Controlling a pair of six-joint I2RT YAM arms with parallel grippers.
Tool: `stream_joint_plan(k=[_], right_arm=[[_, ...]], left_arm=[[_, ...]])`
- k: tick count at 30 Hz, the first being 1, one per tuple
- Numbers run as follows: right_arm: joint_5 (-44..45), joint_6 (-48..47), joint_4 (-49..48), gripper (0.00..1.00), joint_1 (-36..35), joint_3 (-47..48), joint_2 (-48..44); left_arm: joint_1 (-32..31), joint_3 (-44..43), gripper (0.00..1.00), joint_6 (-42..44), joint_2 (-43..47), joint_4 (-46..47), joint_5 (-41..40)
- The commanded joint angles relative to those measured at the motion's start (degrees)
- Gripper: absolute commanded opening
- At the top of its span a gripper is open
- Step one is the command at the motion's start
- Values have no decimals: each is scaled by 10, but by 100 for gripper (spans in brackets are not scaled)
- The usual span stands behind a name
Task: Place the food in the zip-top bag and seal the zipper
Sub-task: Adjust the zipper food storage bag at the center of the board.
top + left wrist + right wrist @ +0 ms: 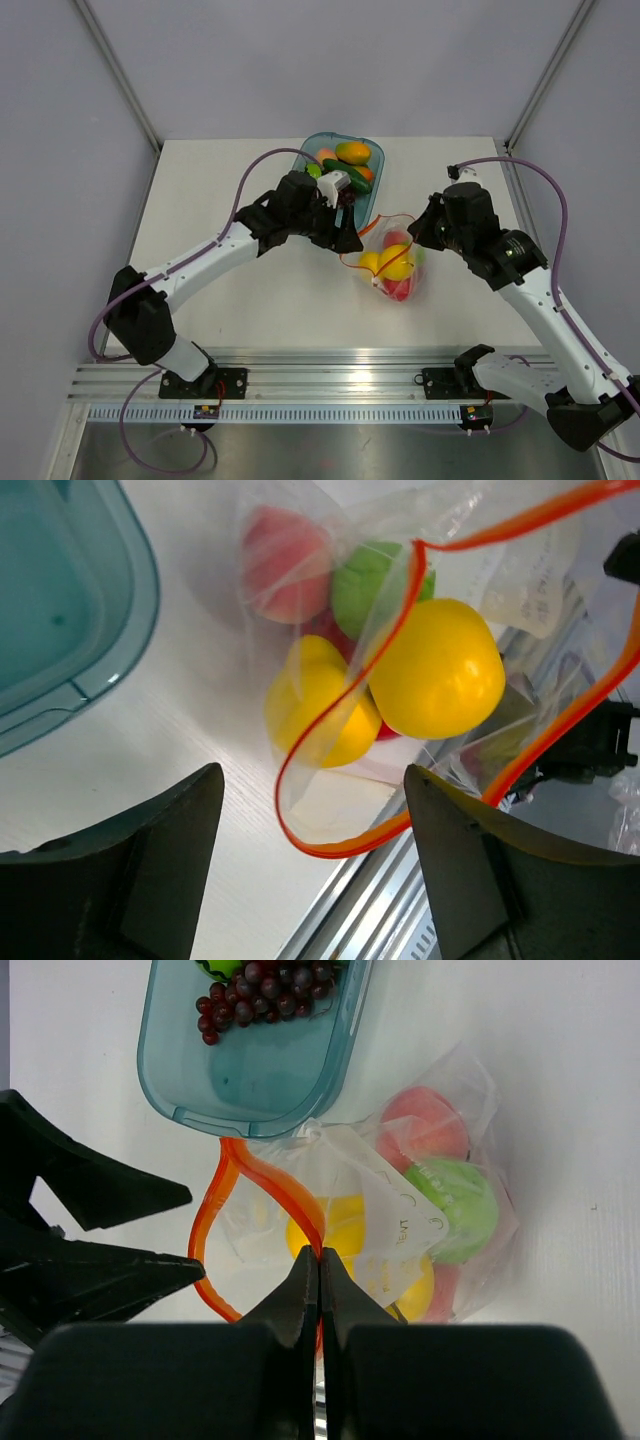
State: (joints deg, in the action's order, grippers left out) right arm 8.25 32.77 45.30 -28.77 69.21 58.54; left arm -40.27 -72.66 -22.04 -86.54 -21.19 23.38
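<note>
Free to pass over the white tabletop [250,310] left of and nearer than the clear crinkly zip-top bag [405,285]. Hemmed in on the far side by the translucent blue oval tray [312,145] just beside the bag's mouth, and on the right by the right gripper [320,1262], pinched on the red-orange zipper strip [340,695]. Between the wide-spread fingers of the left gripper [312,775], only the gaping loop of that strip, partly plugged by a round yellow toy fruit [435,668].
</note>
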Motion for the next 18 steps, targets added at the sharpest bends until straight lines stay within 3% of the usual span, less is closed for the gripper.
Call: stream_joint_plan(k=[1, 2, 4, 5, 6, 7, 11, 14, 18], right_arm=[[4, -3, -11, 0, 0, 14, -13], [9, -1, -11, 0, 0, 14, -16], [20, -4, -3, 0, 0, 14, -16], [40, -7, 3, 0, 0, 14, -16], [58, -7, 13, 0, 0, 15, -15], [82, -3, 32, 0, -1, 12, -14], [169, -18, 76, 0, 1, 45, 9], [193, -33, 129, 0, 0, 150, 25], [181, -48, 121, 0, 0, 190, -7]], left_arm=[[-19, -1, 72, -1, -19, 38, 31], [-24, -5, 69, -2, -34, 36, 32], [-35, -25, 49, -5, -51, 26, 33], [-38, -36, 36, -6, -57, 22, 32], [-40, -48, 10, -10, -67, 12, 21], [-47, -73, 3, -11, -67, 9, 19], [-66, -165, 0, -12, -82, -10, 15], [-80, -258, 0, -10, -106, -53, 29], [-95, -255, 0, -36, -96, -12, 44]])
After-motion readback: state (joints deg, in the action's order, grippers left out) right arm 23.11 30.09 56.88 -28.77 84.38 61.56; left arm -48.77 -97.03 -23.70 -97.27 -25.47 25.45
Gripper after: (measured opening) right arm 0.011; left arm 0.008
